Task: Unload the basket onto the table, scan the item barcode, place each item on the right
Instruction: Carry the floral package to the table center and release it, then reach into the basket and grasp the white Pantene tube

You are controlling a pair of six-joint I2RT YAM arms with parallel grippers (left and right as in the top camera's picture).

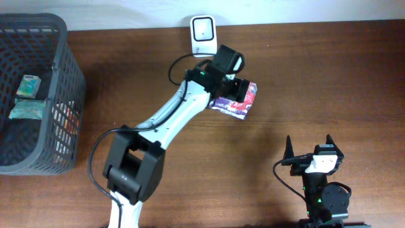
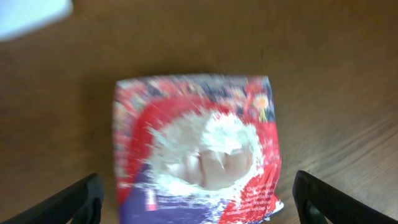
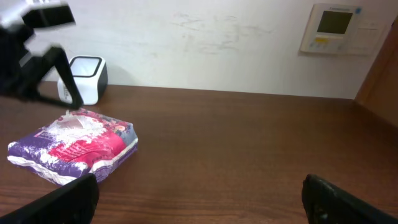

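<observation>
One red-purple pkt (image 2: 193, 137) is lying on the table (image 1: 316, 63) betw. the left gripper (image 2: 199, 196) fingers, spread wide, touching neither; print's too blurry to read. Right gripper (image 1: 309, 143) is gaping wide, empty, well apart.

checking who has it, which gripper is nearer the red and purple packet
Left. The left gripper is directly over the packet; the right gripper sits far off.

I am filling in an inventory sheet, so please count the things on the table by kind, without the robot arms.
barcode scanner: 1
red and purple packet: 1
grey basket: 1
green packets in the basket: 2
Total: 5
The basket wall may hide more.
</observation>
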